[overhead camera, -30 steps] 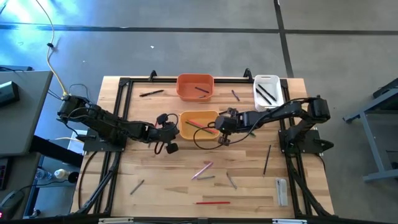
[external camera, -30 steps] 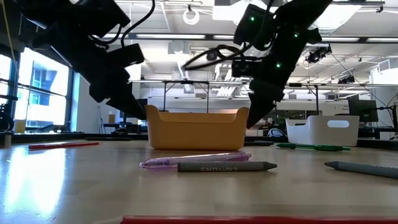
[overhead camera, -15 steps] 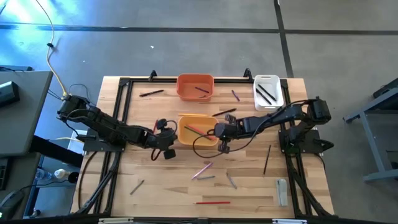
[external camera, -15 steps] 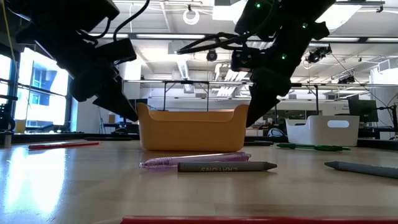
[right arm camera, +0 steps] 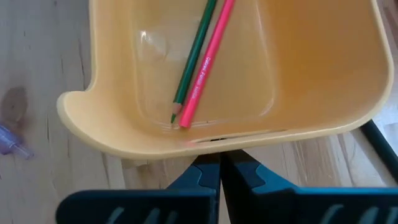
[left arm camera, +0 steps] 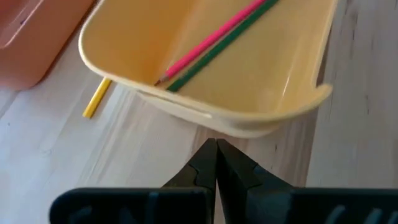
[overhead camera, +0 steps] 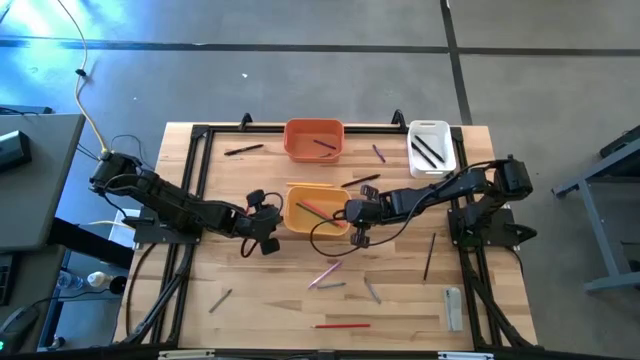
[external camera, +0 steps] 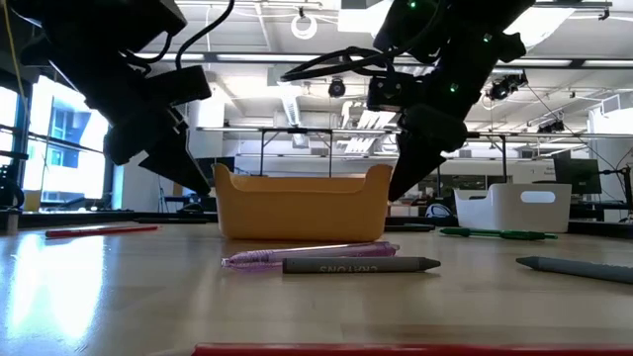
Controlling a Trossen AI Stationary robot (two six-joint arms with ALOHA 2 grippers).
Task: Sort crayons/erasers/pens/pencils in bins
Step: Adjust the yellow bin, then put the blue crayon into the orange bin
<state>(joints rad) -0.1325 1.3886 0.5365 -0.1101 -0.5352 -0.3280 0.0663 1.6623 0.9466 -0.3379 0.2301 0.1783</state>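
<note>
A yellow-orange bin (overhead camera: 318,206) stands mid-table on its flat bottom, with a pink pencil (right arm camera: 205,62) and a green pencil (right arm camera: 194,59) lying inside. My left gripper (overhead camera: 278,218) is shut at the bin's left end. My right gripper (overhead camera: 352,212) is shut at its right end. An orange bin (overhead camera: 314,139) and a white bin (overhead camera: 430,147) stand along the far edge, each with sticks in it. Loose crayons and pens lie flat on the near half, among them a purple pen (external camera: 307,255) and a grey crayon (external camera: 361,265). My left gripper sets its shut fingertips (left arm camera: 216,149) against the bin's left end wall, just under the curled lip (left arm camera: 239,127), slanting down from the table's left. The bin stays on the table. My right gripper sets its shut fingertips (right arm camera: 219,158) against the opposite end wall, below the lip (right arm camera: 211,142), slanting down from the right.
A yellow crayon (left arm camera: 96,99) lies beside the yellow-orange bin. A black pen (overhead camera: 243,150) lies far left, a dark pen (overhead camera: 360,181) behind the bin, a black pencil (overhead camera: 429,255) at right, a red stick (overhead camera: 342,325) near the front edge. Black frame rails (overhead camera: 193,200) border the table.
Both grippers, shut all the while, have moved toward the table's near edge, with the yellow-orange bin between them. The bin has slid along the table toward the near edge and a little to the left, staying upright.
</note>
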